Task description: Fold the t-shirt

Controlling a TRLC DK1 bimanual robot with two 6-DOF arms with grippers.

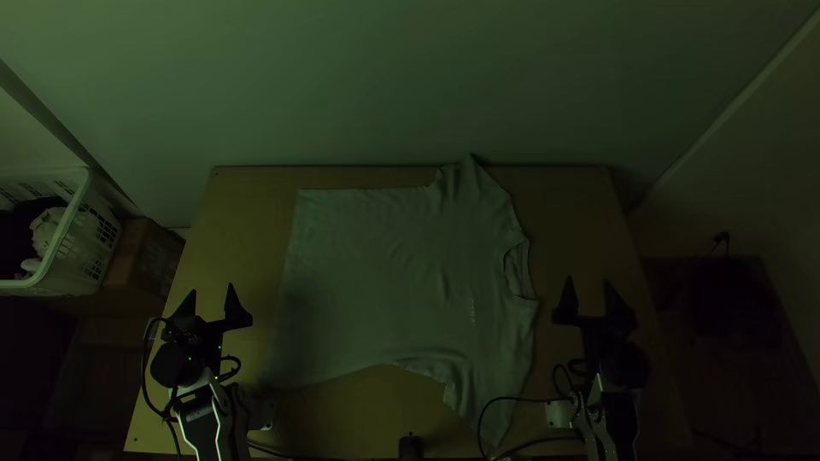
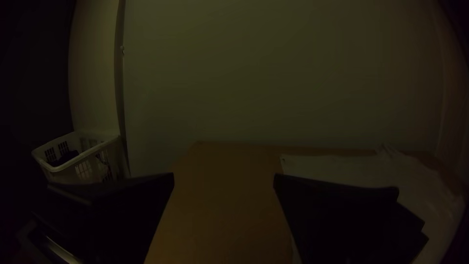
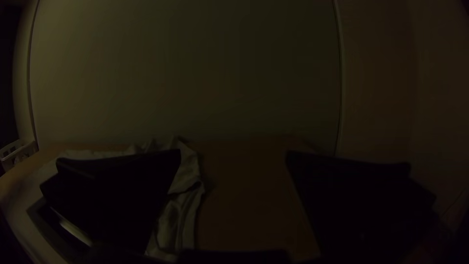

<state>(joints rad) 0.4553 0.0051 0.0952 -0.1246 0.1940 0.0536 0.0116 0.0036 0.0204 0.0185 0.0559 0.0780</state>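
Dimly, 1 wooden table [image 1: 239, 256] stands against a pale wall [image 1: 359, 85].

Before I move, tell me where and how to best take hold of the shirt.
I'd grip the shirt at its near hem corner, coming from the left with the left gripper, its open fingers straddling the edge. The shirt lies spread, and the nearly straight hem faces that gripper; the corner should pinch more easily than the flat middle.
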